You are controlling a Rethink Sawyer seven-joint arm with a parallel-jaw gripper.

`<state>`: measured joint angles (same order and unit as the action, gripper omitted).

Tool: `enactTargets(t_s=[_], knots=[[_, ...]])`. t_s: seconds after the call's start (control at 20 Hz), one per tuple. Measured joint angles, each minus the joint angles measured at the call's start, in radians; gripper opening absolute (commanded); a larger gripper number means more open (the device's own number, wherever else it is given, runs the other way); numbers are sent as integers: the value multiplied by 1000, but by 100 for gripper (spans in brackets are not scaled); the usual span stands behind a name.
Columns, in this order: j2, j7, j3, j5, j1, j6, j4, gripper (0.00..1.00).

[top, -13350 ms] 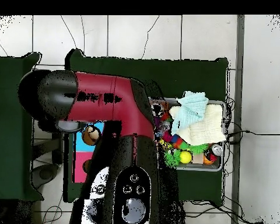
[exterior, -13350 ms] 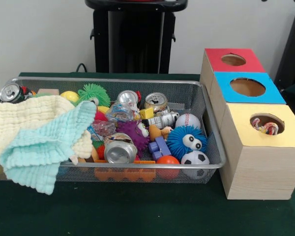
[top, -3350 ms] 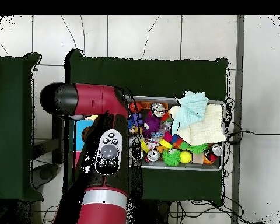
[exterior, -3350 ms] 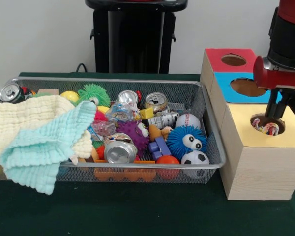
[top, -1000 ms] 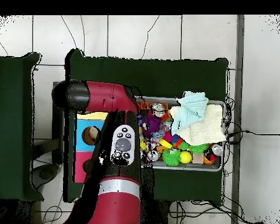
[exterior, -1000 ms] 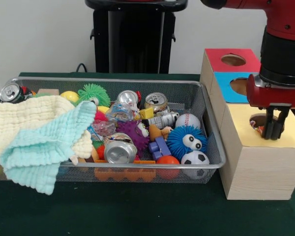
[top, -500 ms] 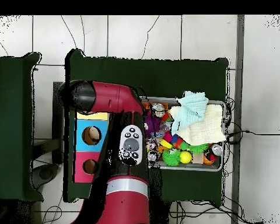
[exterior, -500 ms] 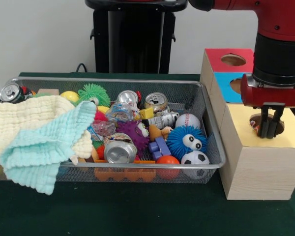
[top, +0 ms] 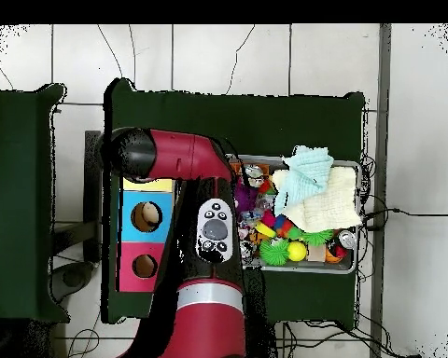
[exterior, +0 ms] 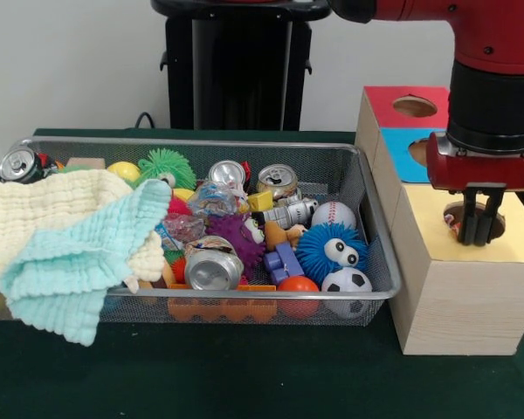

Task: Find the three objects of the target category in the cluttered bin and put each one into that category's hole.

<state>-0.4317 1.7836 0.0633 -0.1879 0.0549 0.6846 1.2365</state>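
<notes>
The red and black arm [exterior: 493, 78] is reaching down at the right, and its gripper [exterior: 476, 229] is hanging in front of the yellow-topped box [exterior: 467, 262], right at the hole [exterior: 474, 218] in that top. The two dark fingers [exterior: 468, 223] are standing close together with only a thin gap between them, and I am seeing nothing held in them. Something red and white is lying inside the hole, but the gripper is covering most of it and I cannot tell what it is. Behind the yellow box, the blue-topped box [exterior: 419, 144] and the red-topped box [exterior: 393, 100] are standing in a row, each with its own round hole, the blue one half hidden by the arm. The wire mesh bin [exterior: 367, 188] is sitting just beside the boxes, well to the side of the gripper, and it is crowded: crushed drink cans [exterior: 212, 266], a baseball [exterior: 334, 215], a small soccer ball [exterior: 346, 284], a blue fuzzy ball with eyes [exterior: 330, 250], a green spiky ball [exterior: 166, 163] and a purple one [exterior: 236, 236]. A cream cloth [exterior: 52, 209] and a mint cloth [exterior: 79, 262] are draping over the bin's other end and hiding whatever is lying under them. Everything is resting on a dark green bench [exterior: 244, 375], with a pale wall behind and a tiled floor [top: 218, 56] around it in the overhead view, where the arm is covering the yellow box.
</notes>
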Motion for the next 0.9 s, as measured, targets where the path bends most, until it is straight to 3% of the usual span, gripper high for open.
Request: enactTargets(t_s=[0.5, 0.9], knots=[[-15, 0, -4, 0, 0, -2, 32, 0], [-26, 0, -11, -1, 0, -4, 119, 0]])
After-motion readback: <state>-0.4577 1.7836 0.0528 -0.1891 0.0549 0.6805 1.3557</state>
